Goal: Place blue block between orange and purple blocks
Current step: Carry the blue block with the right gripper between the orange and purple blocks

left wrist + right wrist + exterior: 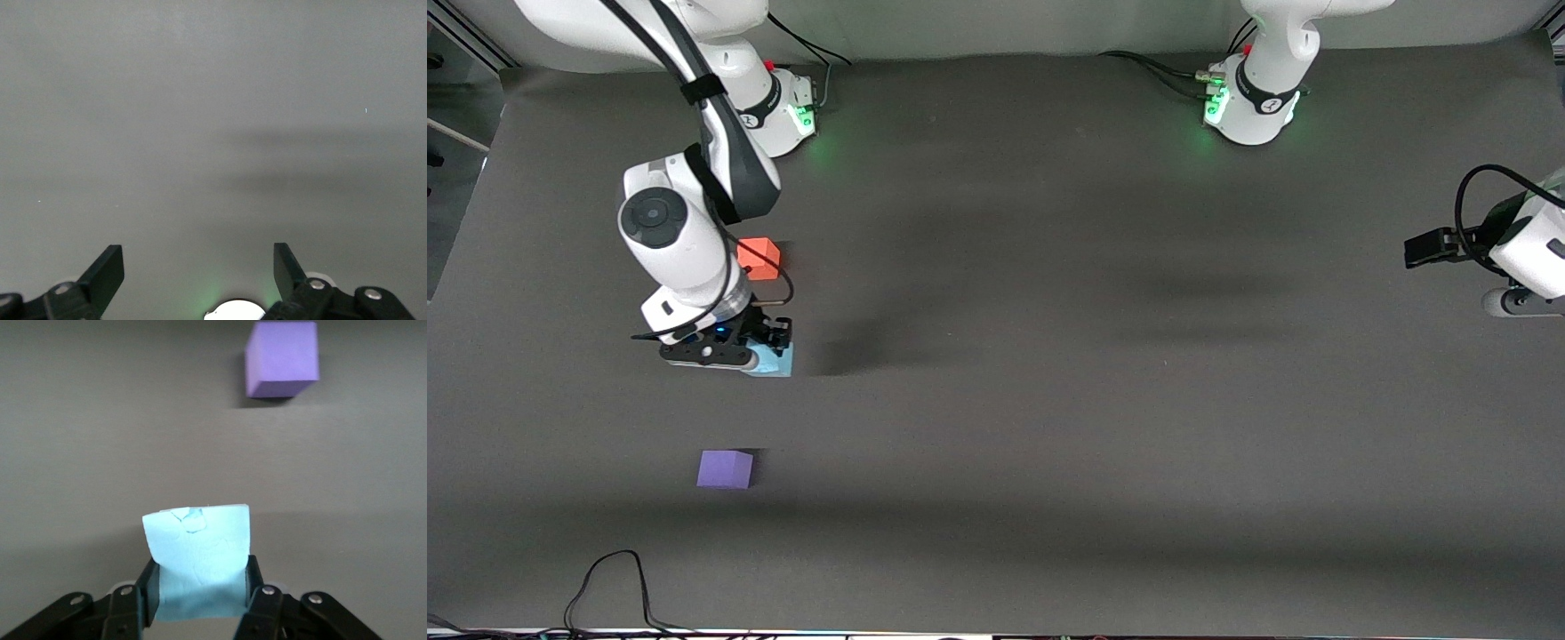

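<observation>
Right gripper (197, 587) clamps the blue block (199, 568) between both fingers — over the table, orange block (759, 258) at 12 o'clock, purple block (725, 469) at 6. Left gripper (199, 270) waits, spread wide.

Soft light is coming from above. The arms are throwing blurry dark shadows on the table (1049, 427). Green lights are glowing at the robot bases (1232, 107).

Dark grey table mat (1049, 400); black cable (609, 587) looped at near edge.
</observation>
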Controlling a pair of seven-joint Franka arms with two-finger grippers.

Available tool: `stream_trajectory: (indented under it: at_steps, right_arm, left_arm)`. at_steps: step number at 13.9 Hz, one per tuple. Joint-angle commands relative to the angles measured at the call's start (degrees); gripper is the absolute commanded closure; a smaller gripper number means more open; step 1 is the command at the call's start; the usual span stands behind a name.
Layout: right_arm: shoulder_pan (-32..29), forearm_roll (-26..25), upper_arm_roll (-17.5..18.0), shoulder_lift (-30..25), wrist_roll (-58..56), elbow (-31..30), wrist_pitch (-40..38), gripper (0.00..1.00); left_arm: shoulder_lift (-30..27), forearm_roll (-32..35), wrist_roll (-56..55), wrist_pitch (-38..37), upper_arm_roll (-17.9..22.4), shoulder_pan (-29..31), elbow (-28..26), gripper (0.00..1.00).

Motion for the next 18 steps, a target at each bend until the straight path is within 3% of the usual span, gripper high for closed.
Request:
stream_trajectory:
  at_steps: [1,5,10,18]
  right_arm:
    - [0.6,4.7,-4.4,-0.1,-7.6,-5.0,6.2,0.71]
    - [0.3,7.5,-5.4,3.9,-11.7,-10.8,18.2,0.69]
    - [0.3,7.5,-9.9,5.4,-18.1,-10.9,19.7,0.67]
    - [0.3,7.8,-9.9,7.3,-17.8,-10.9,22.0,0.67]
  left_arm:
    - [-1.3,0.7,-0.6,1.1,0.6,-0.1,0.1,0.0]
    - [-3.6,0.7,-3.3,1.3,0.4,-0.6,-0.4,0.0]
    - [-3.4,0.6,-3.2,-0.5,-0.3,-1.0,0.2,0.0]
    - [-3.0,0.6,-3.2,-0.6,-0.8,-1.1,0.5,0.0]
